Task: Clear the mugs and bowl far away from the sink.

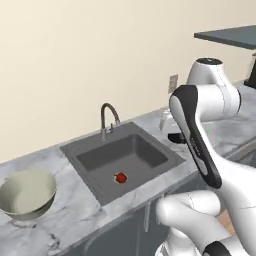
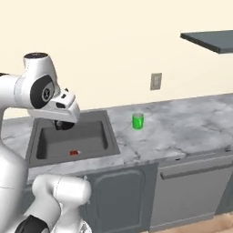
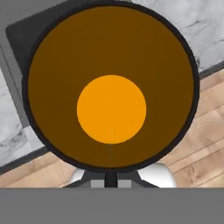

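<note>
A simulated kitchen: a plain cream wall, and below it a grey marbled stone tabletop (image 2: pixel 182 127) over dark grey cabinet fronts.

Nearest me is my own tool (image 3: pixel 110 177), its two dark tips pressed together on the near wall of the small black mug (image 3: pixel 111 109) with an orange inside. In the hand view I look straight down its round mouth, so I judge it hangs upright from that rim pinch. That grip suits a mug much narrower than the bowl. Wooden floor (image 3: pixel 197 131) and the tabletop's edge show past its rim, so I take it to be lifted clear and not resting on anything. From the right base view the black mug (image 2: pixel 64 125) hangs under my hand over the sink's near side.

Next out is the rectangular dark grey recessed sink (image 1: pixel 100 157). A small red thing (image 1: pixel 120 177) lies on its floor; I cannot tell what it is. The curved silver gooseneck faucet (image 1: pixel 107 117) rises at its back rim.

To the sink's left, the wide round bowl (image 1: pixel 27 195), pale cream inside and mottled grey-beige outside, sits upright near the tabletop's front edge. It is not yet far enough from the basin. To the right, the bright green mug (image 2: pixel 138 121) stands upright just beside the sink and also needs moving.

Farthest is a pale wall outlet (image 2: pixel 156 81) above the green mug, and a dark grey shelf (image 2: pixel 209 41) juts in at the upper right.
</note>
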{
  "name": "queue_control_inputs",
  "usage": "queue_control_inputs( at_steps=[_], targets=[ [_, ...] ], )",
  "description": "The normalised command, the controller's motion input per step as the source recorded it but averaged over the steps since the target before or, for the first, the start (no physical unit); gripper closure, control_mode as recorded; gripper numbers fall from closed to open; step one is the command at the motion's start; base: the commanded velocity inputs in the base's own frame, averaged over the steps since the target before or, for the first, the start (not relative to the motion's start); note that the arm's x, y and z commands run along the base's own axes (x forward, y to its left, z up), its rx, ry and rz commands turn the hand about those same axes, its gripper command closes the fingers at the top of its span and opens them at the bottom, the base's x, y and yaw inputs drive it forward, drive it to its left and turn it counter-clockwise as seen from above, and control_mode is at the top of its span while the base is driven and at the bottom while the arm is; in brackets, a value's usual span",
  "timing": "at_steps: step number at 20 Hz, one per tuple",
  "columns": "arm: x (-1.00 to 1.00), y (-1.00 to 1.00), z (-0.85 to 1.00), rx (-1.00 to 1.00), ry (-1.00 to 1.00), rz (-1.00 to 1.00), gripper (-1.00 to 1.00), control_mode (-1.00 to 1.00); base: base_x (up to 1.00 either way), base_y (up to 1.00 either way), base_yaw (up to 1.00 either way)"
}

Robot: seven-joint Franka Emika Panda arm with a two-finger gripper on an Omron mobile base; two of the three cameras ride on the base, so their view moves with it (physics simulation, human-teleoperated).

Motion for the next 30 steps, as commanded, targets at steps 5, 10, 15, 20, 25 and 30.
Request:
queue_control_inputs(
  at_steps=[5,10,15,20,25,30],
  targets=[
    [0.00,0.00,0.00,0.00,0.00,0.00,1.00,1.00,0.00,-0.07,-0.95],
    [0.00,0.00,0.00,0.00,0.00,0.00,1.00,1.00,0.00,0.00,-1.00],
    [0.00,0.00,0.00,0.00,0.00,0.00,1.00,1.00,0.00,0.00,-1.00],
    [0.00,0.00,0.00,0.00,0.00,0.00,1.00,1.00,0.00,-0.05,-0.98],
    [0.00,0.00,0.00,0.00,0.00,0.00,1.00,1.00,0.00,-0.24,-0.93],
    [0.00,0.00,0.00,0.00,0.00,0.00,1.00,1.00,0.02,-0.45,-0.81]
  ],
)
